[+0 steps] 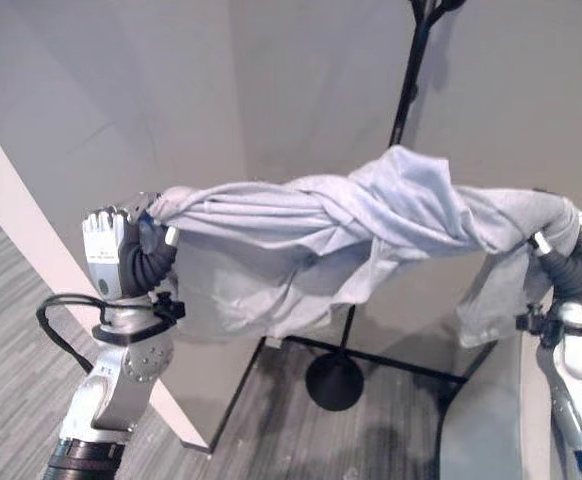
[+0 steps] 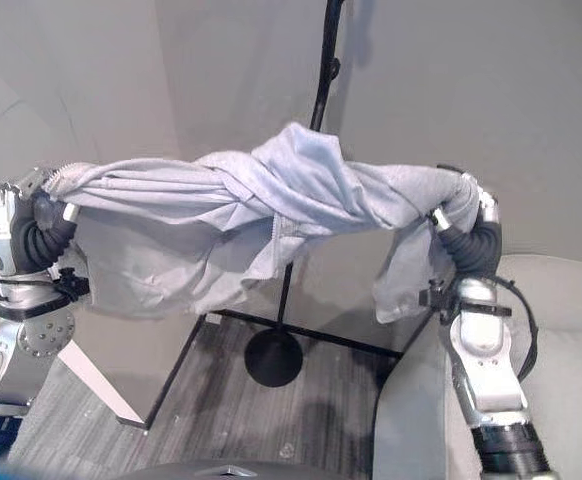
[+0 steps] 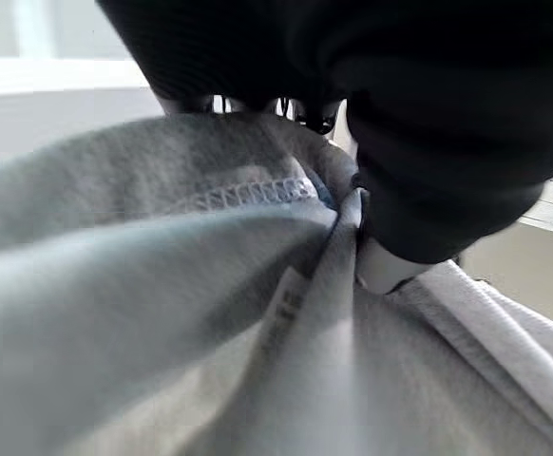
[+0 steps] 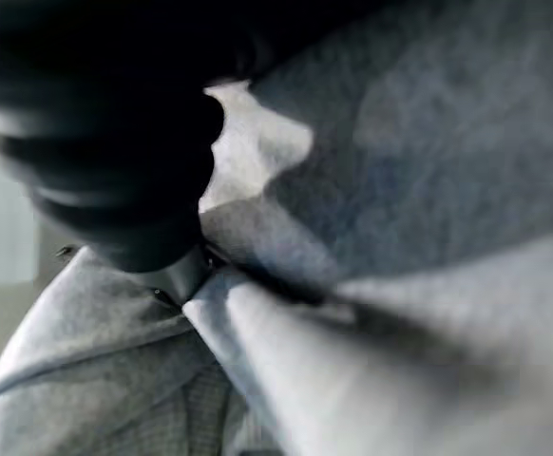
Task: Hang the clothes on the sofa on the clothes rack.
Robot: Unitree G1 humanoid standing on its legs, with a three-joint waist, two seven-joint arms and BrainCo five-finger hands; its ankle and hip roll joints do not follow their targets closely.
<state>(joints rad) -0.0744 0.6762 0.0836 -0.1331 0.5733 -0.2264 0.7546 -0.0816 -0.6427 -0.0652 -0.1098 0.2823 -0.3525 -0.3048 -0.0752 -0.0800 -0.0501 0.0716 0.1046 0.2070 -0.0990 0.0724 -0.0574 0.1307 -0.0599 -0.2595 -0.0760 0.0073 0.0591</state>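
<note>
Grey garment (image 1: 351, 225) stretched between left hand (image 1: 121, 245) and right hand (image 2: 466, 225), both clenched on it, raised before rack (image 1: 411, 80); hanging still undone.

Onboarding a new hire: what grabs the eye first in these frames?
A twisted pale grey garment stretched in mid-air between the left hand and right hand, each shut on one end. Behind it rises the black clothes rack, with the grey sofa at lower right.
</note>
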